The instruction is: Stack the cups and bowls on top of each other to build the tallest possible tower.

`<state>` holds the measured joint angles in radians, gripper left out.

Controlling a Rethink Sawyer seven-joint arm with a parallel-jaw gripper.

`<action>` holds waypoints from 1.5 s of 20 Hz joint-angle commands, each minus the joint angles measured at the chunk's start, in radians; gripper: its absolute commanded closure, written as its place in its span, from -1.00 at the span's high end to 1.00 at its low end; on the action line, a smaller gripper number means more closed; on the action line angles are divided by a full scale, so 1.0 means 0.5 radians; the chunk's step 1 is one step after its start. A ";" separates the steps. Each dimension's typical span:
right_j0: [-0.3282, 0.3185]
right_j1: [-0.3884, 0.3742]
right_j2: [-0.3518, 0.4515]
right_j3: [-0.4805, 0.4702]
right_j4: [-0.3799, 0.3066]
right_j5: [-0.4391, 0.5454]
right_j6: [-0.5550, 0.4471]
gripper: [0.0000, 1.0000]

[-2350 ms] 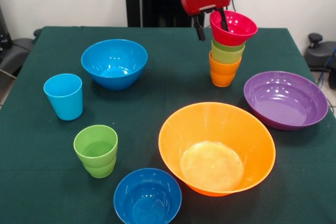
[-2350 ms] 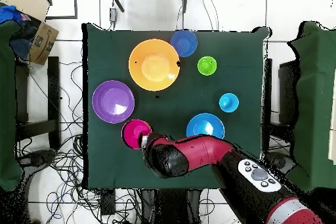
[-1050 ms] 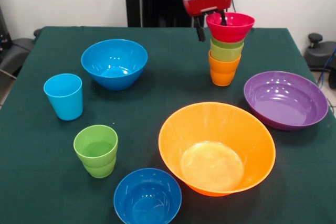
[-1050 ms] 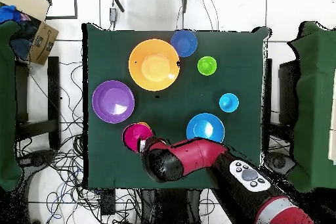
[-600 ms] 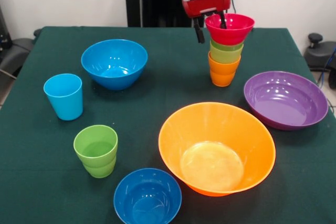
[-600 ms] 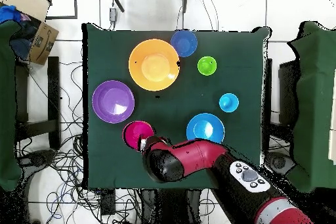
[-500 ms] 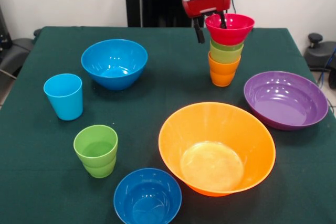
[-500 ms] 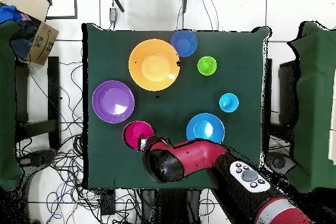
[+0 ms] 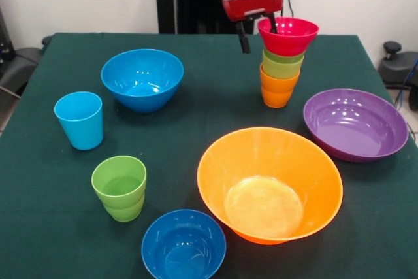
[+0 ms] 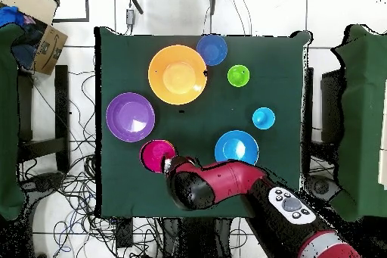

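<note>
- You have the gripper (image 9: pixel 257 26) at the tower (image 9: pixel 281 70), near the table's (image 9: pixel 196 115) far edge toward its right side in the front view.
- Jaws: apart and straddling the rim of the red bowl (image 9: pixel 288 35). One dark finger (image 9: pixel 243 36) hangs outside the bowl's left wall, the other dips inside the bowl. Whether either finger touches the rim, you cannot tell.
- Tower, bottom to top: orange cup (image 9: pixel 278 91) on the table, a lime green cup (image 9: pixel 282 65) nested in it, the red bowl on top. A thin yellowish band shows between orange and green; what it is cannot be read.
- Red bowl sits roughly level, with a slight lean.
- Purple bowl (image 9: pixel 354 123) rests near the right edge, just beside the tower and apart from it.
- Large orange bowl (image 9: pixel 269 184) sits toward the near edge, right of centre.
- Small blue bowl (image 9: pixel 183 245) is at the near edge, just left of the orange bowl.
- Stepped green cup (image 9: pixel 119 187) stands upright, left of that blue bowl.
- Light blue cup (image 9: pixel 80 119) stands upright near the left edge.
- Second blue bowl (image 9: pixel 142 78) sits left of centre toward the far edge.
- Overhead view: the arm (image 10: pixel 227 183) covers part of the red bowl's rim.
</note>
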<state>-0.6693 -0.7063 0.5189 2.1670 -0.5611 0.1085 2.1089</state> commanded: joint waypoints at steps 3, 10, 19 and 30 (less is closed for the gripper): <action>-0.034 -0.053 0.137 0.059 0.067 0.250 -0.006 1.00; -0.045 -0.103 0.179 0.092 0.137 0.308 0.004 1.00; -0.058 -0.165 0.241 0.142 0.248 0.383 0.018 1.00; -0.220 -0.362 0.427 0.150 0.431 0.700 -0.153 1.00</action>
<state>-0.7547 -0.8427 0.6519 2.2022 -0.3962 0.2832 2.1089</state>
